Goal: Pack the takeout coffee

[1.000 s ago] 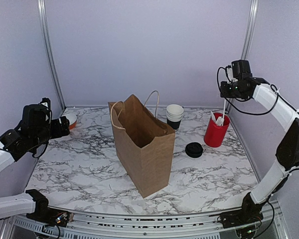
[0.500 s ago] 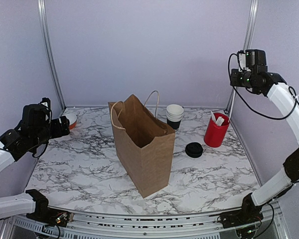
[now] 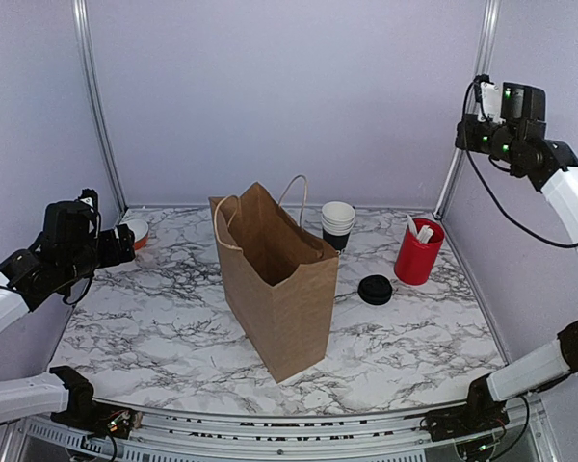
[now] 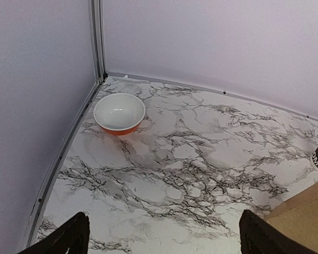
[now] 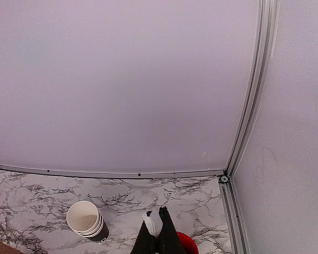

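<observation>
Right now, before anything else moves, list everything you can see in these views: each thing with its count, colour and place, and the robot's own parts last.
paper bag: one, brown, standing open mid-table
cup stack: one stack, black with white rims, behind the bag to its right
lid pile: one low pile, black, right of the bag
holder: one, red, far right, with white items inside
bowl: one, orange outside and white inside, far left corner
table: one, white marble with dark veins
left gripper: one, black, open, well above the table's left side
right gripper: one, black, shut, high above the holder
</observation>
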Controlling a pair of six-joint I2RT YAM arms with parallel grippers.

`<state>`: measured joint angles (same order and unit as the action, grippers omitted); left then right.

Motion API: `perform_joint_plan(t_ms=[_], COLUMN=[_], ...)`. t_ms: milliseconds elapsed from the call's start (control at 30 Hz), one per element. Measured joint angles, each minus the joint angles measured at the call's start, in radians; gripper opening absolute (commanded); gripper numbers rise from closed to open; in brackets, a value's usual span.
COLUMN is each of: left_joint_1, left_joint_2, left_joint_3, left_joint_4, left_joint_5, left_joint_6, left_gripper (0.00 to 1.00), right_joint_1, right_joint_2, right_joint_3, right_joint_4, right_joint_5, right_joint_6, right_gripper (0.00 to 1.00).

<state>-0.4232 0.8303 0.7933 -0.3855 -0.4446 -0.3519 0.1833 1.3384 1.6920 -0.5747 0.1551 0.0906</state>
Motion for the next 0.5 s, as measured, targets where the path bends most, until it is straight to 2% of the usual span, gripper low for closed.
perform_joint_plan(t_ms=[233,500], left_joint_1=[0.001,0.004], left_joint_2=[0.001,0.001], left_joint_3=[0.0,0.0], left_joint_4=[0.0,0.0], left_joint_5=[0.0,0.003], left_joint_6=[0.0,0.0], left_gripper=[0.99,0.99], right_joint_1=[0.044,0.263], right_joint_2=[-0.065,-0.072], right_joint_3=[0.0,0.032], right_joint_4=[0.056,0.115], right_joint_5=[-0.155,-0.2], right_joint_6=[0.058,0.071], right_gripper=[0.0,0.0])
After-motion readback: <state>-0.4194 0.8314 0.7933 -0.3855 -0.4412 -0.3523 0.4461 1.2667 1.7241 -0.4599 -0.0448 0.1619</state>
